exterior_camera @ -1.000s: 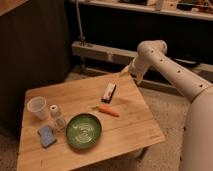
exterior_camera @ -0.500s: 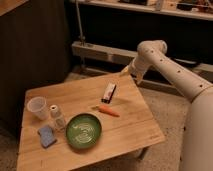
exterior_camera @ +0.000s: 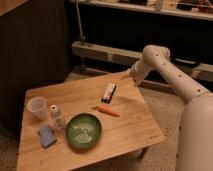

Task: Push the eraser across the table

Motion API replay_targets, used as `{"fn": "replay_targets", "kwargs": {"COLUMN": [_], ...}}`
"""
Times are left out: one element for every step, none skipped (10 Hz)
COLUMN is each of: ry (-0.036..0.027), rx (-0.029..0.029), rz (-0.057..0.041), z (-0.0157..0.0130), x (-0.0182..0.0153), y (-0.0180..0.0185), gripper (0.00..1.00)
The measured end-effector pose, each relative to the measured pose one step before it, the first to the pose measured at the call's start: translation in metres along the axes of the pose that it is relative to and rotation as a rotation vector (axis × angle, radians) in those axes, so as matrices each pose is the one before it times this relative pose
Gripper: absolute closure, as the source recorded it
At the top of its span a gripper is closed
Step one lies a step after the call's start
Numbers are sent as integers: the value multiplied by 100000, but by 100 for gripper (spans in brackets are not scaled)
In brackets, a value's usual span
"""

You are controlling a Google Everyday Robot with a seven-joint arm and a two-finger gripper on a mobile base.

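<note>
Half a second on, the gripper (exterior_camera: 127, 76) has moved lower: it hangs over the tabletop's (exterior_camera: 127, 127) far edge, upper right of centre, near the eraser (exterior_camera: 108, 92) but apart from it. It is partly open and closing. The eraser lies just above the carrot (exterior_camera: 107, 110); the push has likely not begun.

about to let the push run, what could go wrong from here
1. The carrot lies close in front of the eraser; a push that way would likely shove the carrot too, perhaps into the green bowl.
2. The gripper hangs by the table's far right corner, apart from the eraser; an off-centre contact might spin it off the nearby far edge.
</note>
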Motion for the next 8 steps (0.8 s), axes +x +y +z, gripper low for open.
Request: {"fn": "replay_targets", "kwargs": {"ry": [-2307,-1124,629,1671,1804,1679,1428,1350], "rx": [2510,1398,1366,607,-243,-1010,-1247,-1022], "rz": [927,55,-289,-1086,-1539,-1725,-1513,-806], "z": [1410,932,586,782,911,1251,1372,998], "x": [-309,-348,-223,-222,-225,-312,-233,131], "y": [249,-34,-132,57,-57,-175,-62,-90], "gripper": [82,91,98,100,100,100,100,100]}}
